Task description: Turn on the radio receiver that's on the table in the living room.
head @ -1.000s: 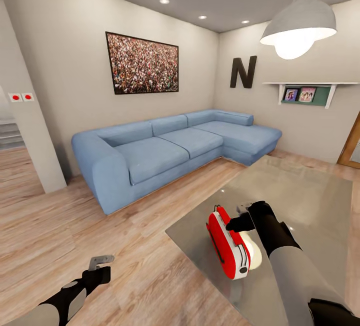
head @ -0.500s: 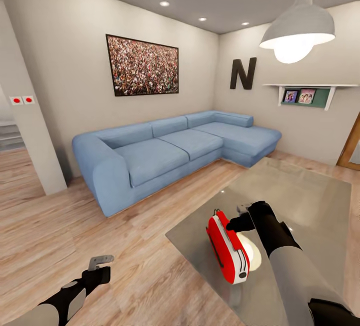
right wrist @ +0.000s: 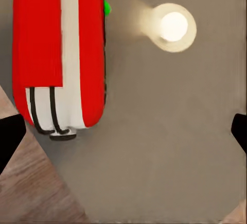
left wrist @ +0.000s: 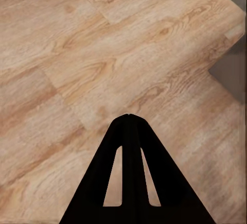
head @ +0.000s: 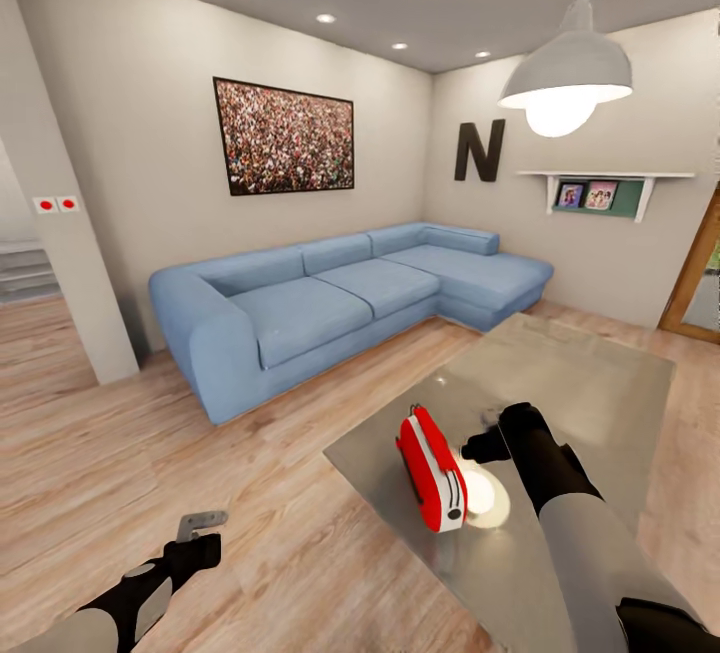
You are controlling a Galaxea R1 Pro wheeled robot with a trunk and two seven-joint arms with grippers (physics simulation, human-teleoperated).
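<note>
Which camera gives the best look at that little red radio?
The right wrist view: the radio receiver looms large, its white stripe and a green dot sharp. The head view shows it small, upright on the table. The left wrist view looks at floor planks.

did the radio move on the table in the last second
No. The radio receiver sits by the same near corner of the table as before; the whole head view shifted, sofa included, so the camera moved.

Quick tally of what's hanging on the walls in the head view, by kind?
Crowd picture: 1
Black letter N: 1
Shelf with framed photos: 1
Red-dot switch plates: 2
Total: 5
</note>
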